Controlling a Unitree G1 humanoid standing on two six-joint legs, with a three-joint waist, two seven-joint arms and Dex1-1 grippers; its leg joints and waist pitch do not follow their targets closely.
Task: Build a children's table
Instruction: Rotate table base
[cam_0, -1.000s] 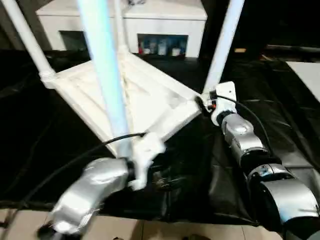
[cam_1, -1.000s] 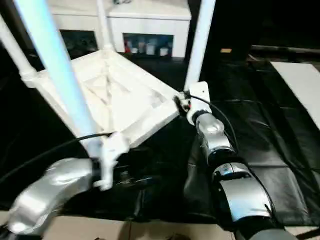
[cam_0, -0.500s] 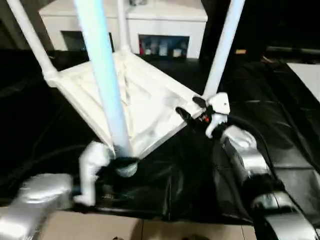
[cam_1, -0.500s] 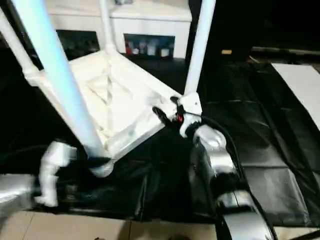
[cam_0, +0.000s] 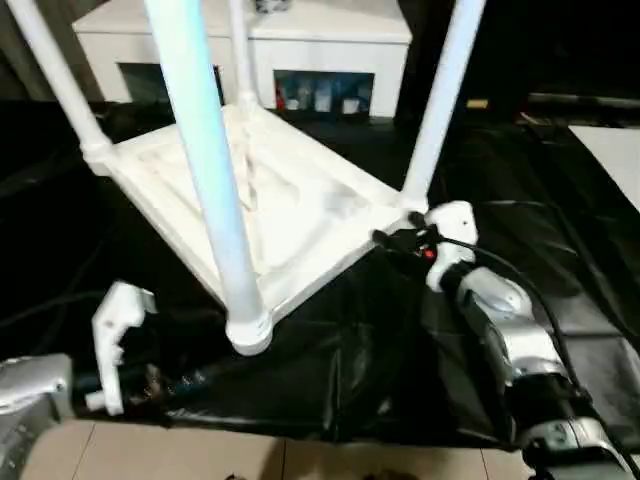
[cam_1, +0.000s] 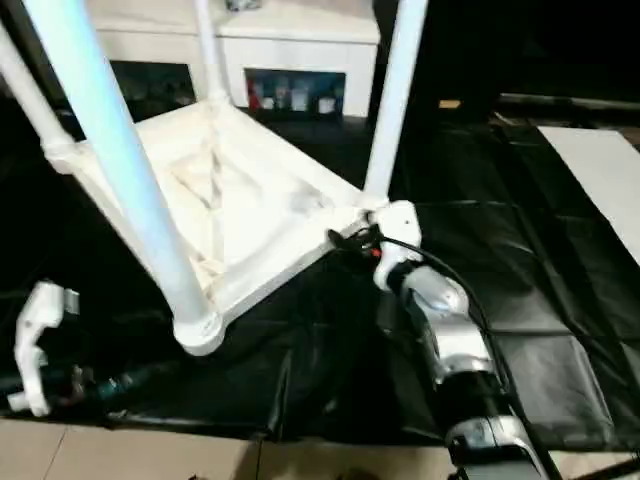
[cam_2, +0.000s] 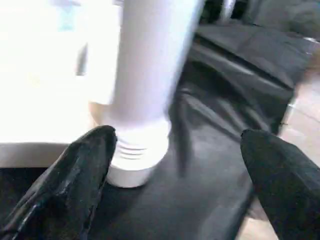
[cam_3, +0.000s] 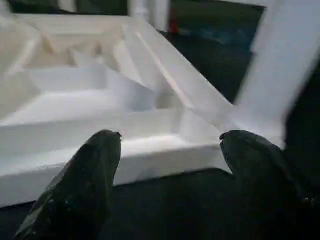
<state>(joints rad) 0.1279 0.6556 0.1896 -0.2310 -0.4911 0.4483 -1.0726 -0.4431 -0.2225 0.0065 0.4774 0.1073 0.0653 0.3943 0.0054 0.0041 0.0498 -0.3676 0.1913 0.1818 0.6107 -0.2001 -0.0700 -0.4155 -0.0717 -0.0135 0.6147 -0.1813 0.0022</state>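
Note:
The children's table (cam_0: 290, 205) lies upside down on a black sheet, ribbed underside up, with its white legs standing up from the corners. The near leg (cam_0: 205, 180) ends in a threaded collar (cam_0: 248, 330) at the closest corner. My left gripper (cam_2: 175, 165) is open and sits back from that collar, which lies ahead between its fingers (cam_2: 75, 185); from the head camera, the left gripper (cam_0: 150, 380) is low at the left. My right gripper (cam_0: 395, 240) is open, just short of the table's right corner beside the right leg (cam_0: 440, 100). Its fingers (cam_3: 75, 190) frame the table edge (cam_3: 115, 160).
A white cabinet (cam_0: 250, 50) with glass-fronted compartments stands behind the table. The black sheet (cam_0: 560, 250) covers the floor, with pale tiles (cam_0: 200, 460) along its near edge. A white sheet (cam_0: 615, 150) lies at the far right.
My left arm has drawn back from the near leg's base toward the lower left. My right gripper has shifted slightly lower beside the right corner.

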